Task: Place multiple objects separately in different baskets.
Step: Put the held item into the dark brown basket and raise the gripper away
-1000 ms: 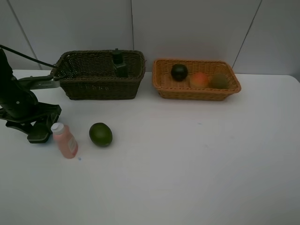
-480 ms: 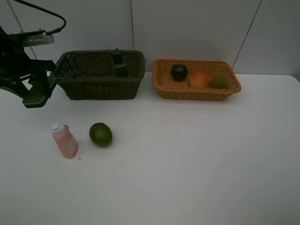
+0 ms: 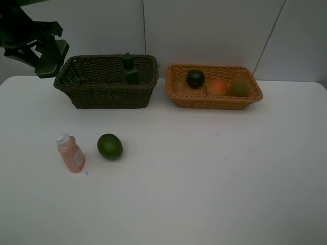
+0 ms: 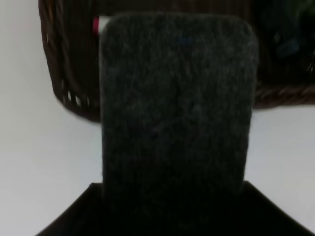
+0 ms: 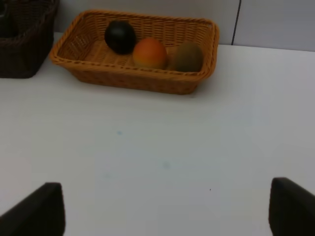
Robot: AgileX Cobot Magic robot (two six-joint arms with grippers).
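Note:
My left gripper (image 3: 47,60) hangs high just short of the left end of the dark wicker basket (image 3: 107,96). In the left wrist view it is shut on a dark eraser block (image 4: 177,98) that fills the middle. A pink marker tip (image 4: 97,23) shows inside the basket behind it. The dark green pump bottle (image 3: 130,70) stands in that basket. The light orange basket (image 3: 214,100) holds the mangosteen (image 3: 195,78), peach (image 3: 217,87) and kiwi (image 3: 238,88). The pink bottle (image 3: 70,153) and green fruit (image 3: 110,146) stand on the table. My right gripper (image 5: 167,211) is open and empty.
The white table (image 3: 204,178) runs to a pale panelled wall behind the baskets. The right wrist view shows the orange basket (image 5: 133,81) with its three fruits and a corner of the dark basket (image 5: 24,49). The right arm is out of the exterior view.
My left gripper rose from the table beside the pink bottle and moved back toward the dark basket's left end. Bottle, fruit and baskets have not moved.

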